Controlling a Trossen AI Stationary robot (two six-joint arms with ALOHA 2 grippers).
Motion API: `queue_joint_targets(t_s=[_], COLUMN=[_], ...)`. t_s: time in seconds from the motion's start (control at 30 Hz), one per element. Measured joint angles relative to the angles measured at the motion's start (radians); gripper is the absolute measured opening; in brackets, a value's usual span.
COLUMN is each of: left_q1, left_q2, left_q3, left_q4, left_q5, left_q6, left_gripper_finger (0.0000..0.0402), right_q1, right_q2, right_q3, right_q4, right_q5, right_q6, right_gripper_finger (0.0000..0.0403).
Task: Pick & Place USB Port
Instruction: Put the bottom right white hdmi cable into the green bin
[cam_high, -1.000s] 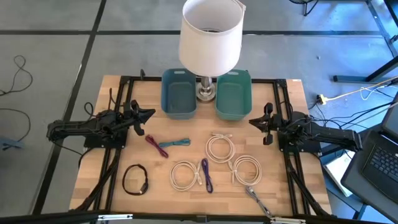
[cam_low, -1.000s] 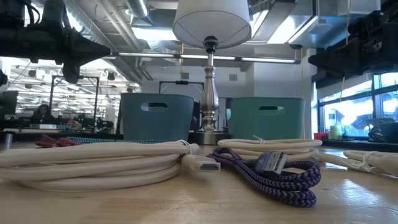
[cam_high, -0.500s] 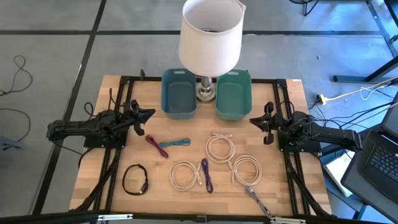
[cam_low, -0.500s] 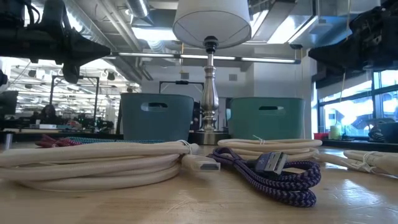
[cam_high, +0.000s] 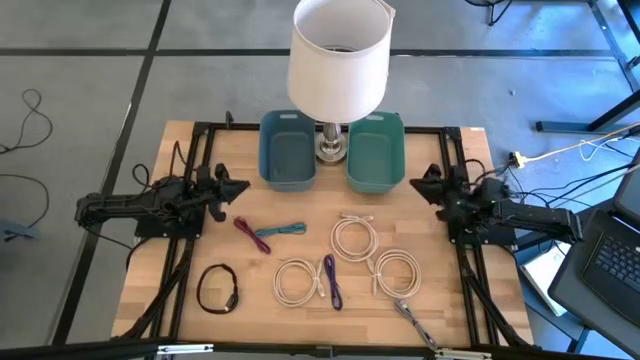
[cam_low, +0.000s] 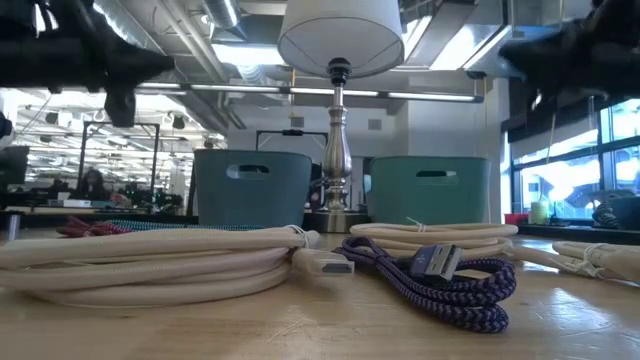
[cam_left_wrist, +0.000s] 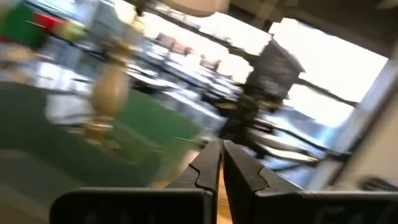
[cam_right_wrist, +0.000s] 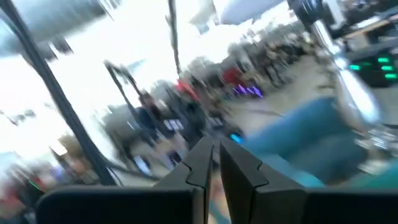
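Both claws, left gripper (cam_high: 237, 186) at middle left and right gripper (cam_high: 418, 183) at middle right, are pinched empty, both moving above the cables (cam_high: 345, 262) before the bins (cam_high: 288, 152).

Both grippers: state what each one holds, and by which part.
Nothing is held. The left gripper and the right gripper are both shut on nothing, above the wooden table; every coiled cable lies untouched.

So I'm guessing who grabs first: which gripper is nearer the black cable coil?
Left. The left gripper hangs above and slightly right of the black cable coil on its own side; the right gripper is across the table, far beyond the white coils.
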Motion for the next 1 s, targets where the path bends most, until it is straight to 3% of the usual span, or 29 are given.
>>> queue_joint_targets(t_s=[0.2,0.37,0.43,0.53,0.73,1.0], left_q1=[-0.007,-0.070,-0.123,-0.204,-0.347,-0.442], left_q2=[0.000,0.022,0.054,0.126,0.285,0.480], left_q3=[0.071,0.119,0.123,0.148,0.258,0.425], left_q4=[0.094,0.094,0.088,0.107,0.374,0.222], left_q5=[0.465,0.670,0.684,0.621,0.613,0.467], left_q6=[-0.001,-0.102,-0.091,0.022,0.287,0.344], left_gripper_finger=[0.0004,0.0003,0.0003,0.0003,0.0004,0.0003], right_q1=[0.032,0.135,0.205,0.322,0.530,0.752], right_q2=[0.000,0.001,0.015,0.072,0.265,0.632], right_q3=[0.000,0.000,0.000,0.000,0.035,0.267], right_q4=[0.164,0.247,0.246,0.293,0.514,0.505], right_q5=[-0.358,-0.504,-0.495,-0.384,-0.348,-0.229], right_q6=[0.002,0.050,0.002,-0.124,-0.333,-0.501], right_gripper_finger=[0.0034,0.0034,0.0034,0.0034,0.0034,0.0034])
